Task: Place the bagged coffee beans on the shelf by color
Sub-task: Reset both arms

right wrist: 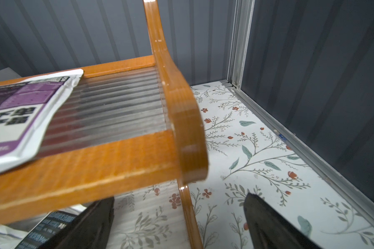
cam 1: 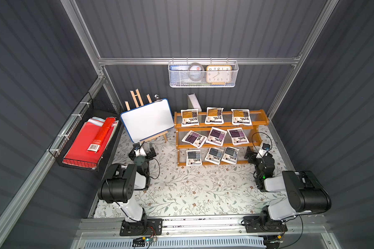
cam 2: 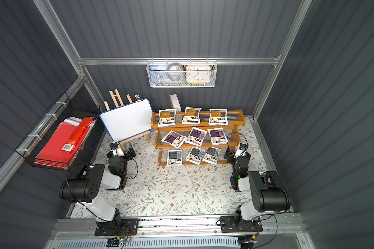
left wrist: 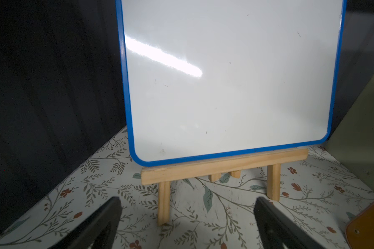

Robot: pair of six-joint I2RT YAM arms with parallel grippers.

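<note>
The orange-brown shelf stands at the back right, and the bagged coffee beans lie on its three tiers. Three yellow-orange bags fill the top tier, three purple bags the middle, and three grey-blue bags the bottom. My left gripper is open and empty, low over the mat facing the easel's legs. My right gripper is open and empty at the shelf's right end. A purple bag and a grey-blue bag lie close to it.
A blue-rimmed whiteboard on a wooden easel stands left of the shelf. A black wire basket with red folders hangs on the left wall. A white mesh basket holds a clock high on the back wall. A floral mat covers the table.
</note>
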